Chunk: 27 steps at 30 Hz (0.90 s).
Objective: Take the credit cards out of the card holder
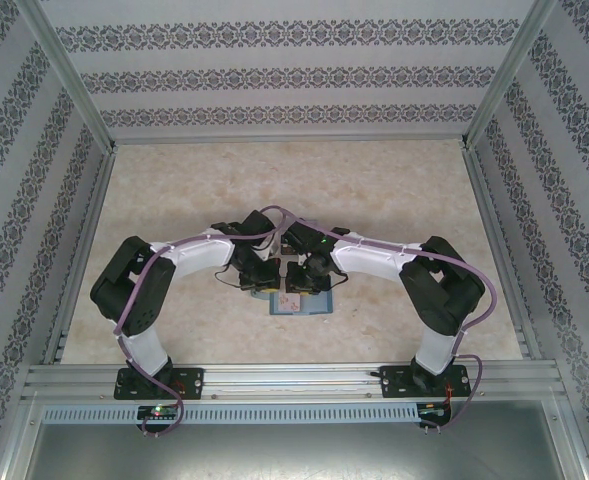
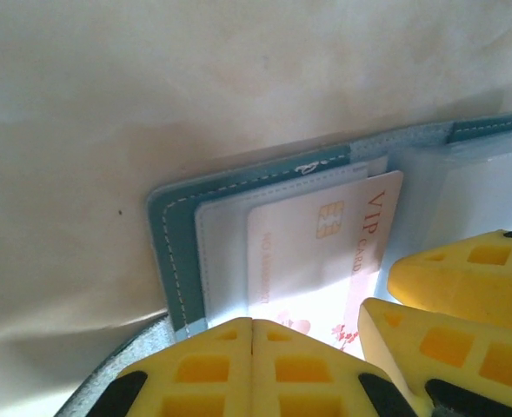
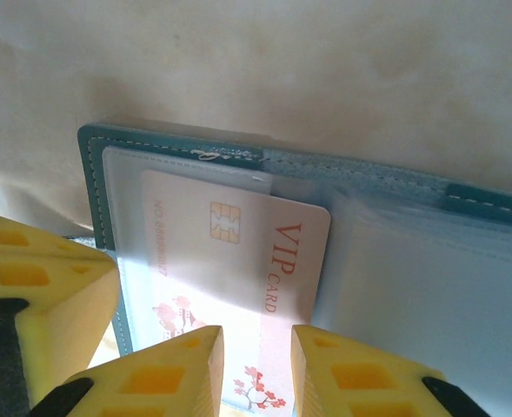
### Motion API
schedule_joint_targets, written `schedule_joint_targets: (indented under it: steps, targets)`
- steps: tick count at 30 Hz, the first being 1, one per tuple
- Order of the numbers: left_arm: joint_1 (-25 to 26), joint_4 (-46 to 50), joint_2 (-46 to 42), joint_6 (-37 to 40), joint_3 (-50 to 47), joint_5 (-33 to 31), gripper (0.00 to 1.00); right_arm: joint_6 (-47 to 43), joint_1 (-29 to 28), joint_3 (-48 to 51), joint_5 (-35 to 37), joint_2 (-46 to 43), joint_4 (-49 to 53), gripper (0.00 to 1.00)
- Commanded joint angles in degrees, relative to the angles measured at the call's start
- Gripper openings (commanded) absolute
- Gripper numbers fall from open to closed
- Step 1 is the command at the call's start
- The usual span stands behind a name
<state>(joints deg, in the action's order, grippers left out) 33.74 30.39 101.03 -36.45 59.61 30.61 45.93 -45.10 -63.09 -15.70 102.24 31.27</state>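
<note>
The teal card holder (image 1: pixel 314 306) lies open on the table between both arms. Its stitched teal border (image 2: pixel 173 234) (image 3: pixel 92 208) frames clear sleeves. A pale credit card (image 2: pixel 316 243) (image 3: pixel 229 252) printed "VIP CARD", with a chip and red blossoms, sticks partway out of a sleeve toward the middle fold. My left gripper (image 2: pixel 253 323) is shut, its tips down at the near edge of the holder's left half, nothing between them. My right gripper (image 3: pixel 257 349) stands open a little, its yellow fingers (image 2: pixel 451 278) apart over the card's near edge.
The holder rests on a beige marbled table (image 1: pixel 374 190) inside patterned walls with metal posts. An aluminium rail (image 1: pixel 294 375) carries both arm bases at the near edge. The holder's right half shows stacked clear sleeves (image 3: pixel 429 287).
</note>
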Motion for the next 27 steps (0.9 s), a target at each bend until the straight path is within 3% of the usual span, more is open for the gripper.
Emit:
schedule_joint_targets:
  steps: [1,16,27]
  targets:
    - [0.8,-0.07,2.08,0.16,0.92,1.77,0.0,-0.33,0.41,0.78,1.64,-0.73,1.34,0.28]
    - [0.94,3.05,4.52,1.38,0.22,-2.76,0.0,-0.63,0.61,2.02,1.3,1.83,0.03,0.29]
    - [0.89,3.44,5.31,1.6,0.65,-2.77,0.0,3.38,2.18,7.75,-6.6,-1.23,-11.75,0.25]
